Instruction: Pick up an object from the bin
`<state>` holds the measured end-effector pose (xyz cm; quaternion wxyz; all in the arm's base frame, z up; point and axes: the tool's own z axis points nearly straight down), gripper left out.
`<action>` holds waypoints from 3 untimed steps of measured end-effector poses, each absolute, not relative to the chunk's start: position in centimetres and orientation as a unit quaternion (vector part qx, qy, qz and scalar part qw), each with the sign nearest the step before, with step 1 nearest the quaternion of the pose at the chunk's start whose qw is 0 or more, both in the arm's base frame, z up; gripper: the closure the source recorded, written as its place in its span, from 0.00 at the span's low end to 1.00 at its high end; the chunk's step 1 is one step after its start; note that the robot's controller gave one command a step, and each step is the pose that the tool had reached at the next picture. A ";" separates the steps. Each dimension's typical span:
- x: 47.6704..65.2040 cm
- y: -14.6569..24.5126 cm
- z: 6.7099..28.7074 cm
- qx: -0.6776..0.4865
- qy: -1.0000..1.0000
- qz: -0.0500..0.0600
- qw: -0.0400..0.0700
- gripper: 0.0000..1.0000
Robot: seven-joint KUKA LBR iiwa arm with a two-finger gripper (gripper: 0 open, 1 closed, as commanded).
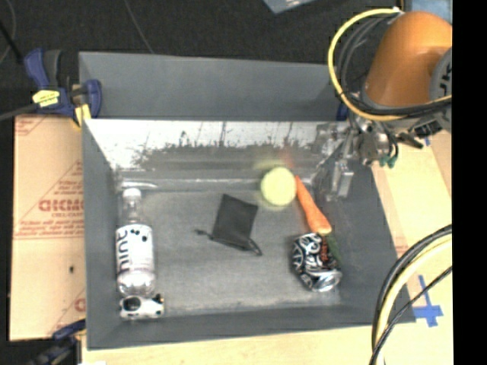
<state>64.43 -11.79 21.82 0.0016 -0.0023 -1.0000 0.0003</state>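
- Gripper hangs in the bin's far right corner; its opening cannot be told.
- Carrot and ball lie just beside it, the likeliest picks.
- Can sits near; pouch and bottle lie well apart, each probably easy to single out.

Clear plastic bottle, lying along the left wall of the bin: white label, dark letters running lengthwise, possibly "hint" (reading unsure). Crushed can, lower right of floor: black-and-white print, no word legible.
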 end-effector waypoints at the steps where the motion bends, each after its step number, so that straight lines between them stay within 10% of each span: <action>1: 64.6 -11.8 22.4 -0.002 -1.000 0.001 -0.002 0.00; 3: 64.3 -8.6 15.2 -0.005 -1.000 0.001 -0.003 0.00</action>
